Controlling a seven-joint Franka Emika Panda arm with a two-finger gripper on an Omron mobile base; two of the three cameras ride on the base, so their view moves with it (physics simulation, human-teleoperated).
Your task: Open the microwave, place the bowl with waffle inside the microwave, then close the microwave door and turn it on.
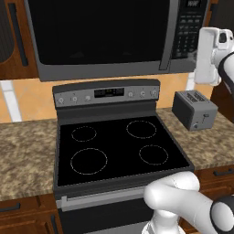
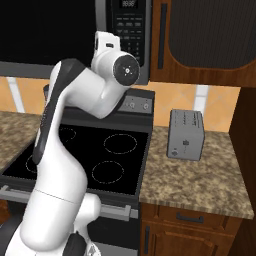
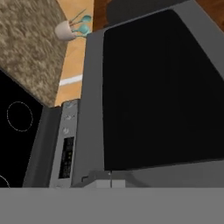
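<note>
While shut, the grey-steel microwave's dark-glass door (image 1: 98, 32) faced the arm.
End effector fingers together; the rigid hinged door looked best pulled by its vertical handle (image 1: 168, 36).

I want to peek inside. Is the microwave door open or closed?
Closed. The microwave door lies flat against the microwave, its dark glass facing out above the stove.

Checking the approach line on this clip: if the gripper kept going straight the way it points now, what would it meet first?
Most likely the microwave door: its dark glass fills the hand view ahead. The door is closed. How far off it is cannot be judged.
</note>
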